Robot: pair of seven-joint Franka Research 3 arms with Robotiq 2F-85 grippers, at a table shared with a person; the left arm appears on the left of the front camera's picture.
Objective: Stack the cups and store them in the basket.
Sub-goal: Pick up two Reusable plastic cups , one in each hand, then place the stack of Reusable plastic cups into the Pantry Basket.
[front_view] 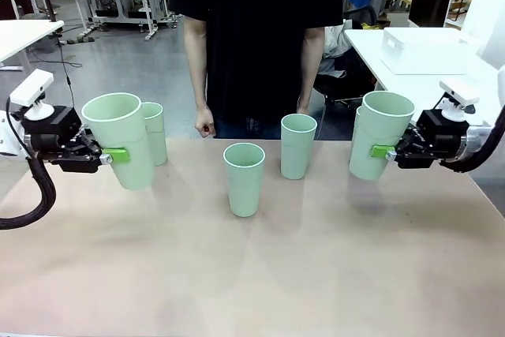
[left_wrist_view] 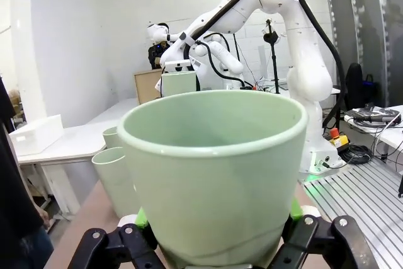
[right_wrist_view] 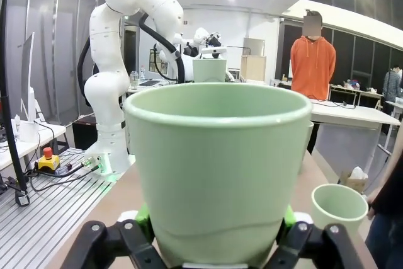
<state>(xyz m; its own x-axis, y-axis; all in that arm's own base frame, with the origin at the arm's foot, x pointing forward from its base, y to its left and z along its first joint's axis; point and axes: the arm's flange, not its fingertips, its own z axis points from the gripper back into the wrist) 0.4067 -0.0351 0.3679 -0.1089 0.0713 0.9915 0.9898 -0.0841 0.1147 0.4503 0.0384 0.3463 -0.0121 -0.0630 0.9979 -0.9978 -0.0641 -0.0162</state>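
Observation:
My left gripper is shut on a pale mint-green cup, held tilted above the table's left side; in the left wrist view the green pads clamp its lower wall. My right gripper is shut on another cup above the right side, and its body looms close in the right wrist view. A third cup stands behind the left one. Two cups stand upright mid-table. The basket, a white rectangular bin, sits on a side table at the back right.
A person in a black shirt stands at the far edge, arms down, one hand curled just above the table. The near half of the tan table is bare. A grooved metal base plate lies beside the table.

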